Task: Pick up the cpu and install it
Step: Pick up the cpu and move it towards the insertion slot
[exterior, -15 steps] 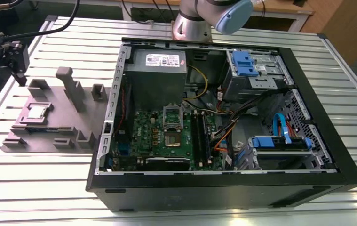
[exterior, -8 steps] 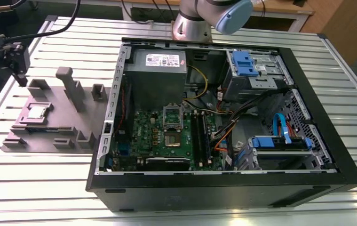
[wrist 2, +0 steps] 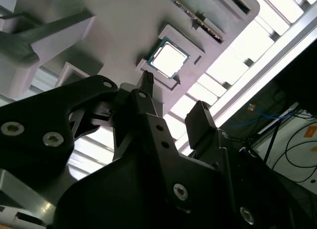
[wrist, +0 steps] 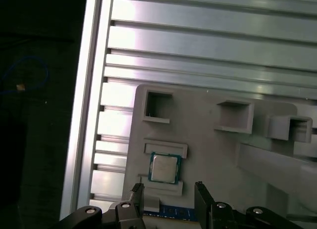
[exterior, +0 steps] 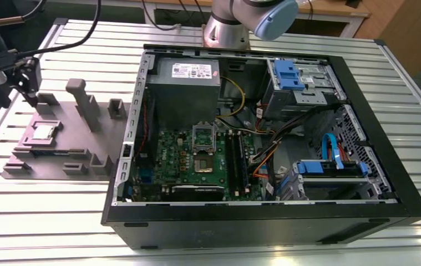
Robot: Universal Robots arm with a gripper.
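End effector (wrist: 168, 189) hovers above the grey fixture plate (exterior: 81, 139), fingers partly open with nothing between them. Cpu (wrist: 164, 168) lies flat in a square recess of that plate, metal face up, just beyond the fingertips in both wrist views and untouched. Plate rests on the slatted aluminium counter (exterior: 47, 221), at the exterior view's left of the uncovered computer case (exterior: 269, 227), whose green motherboard (exterior: 184, 147) lies exposed.
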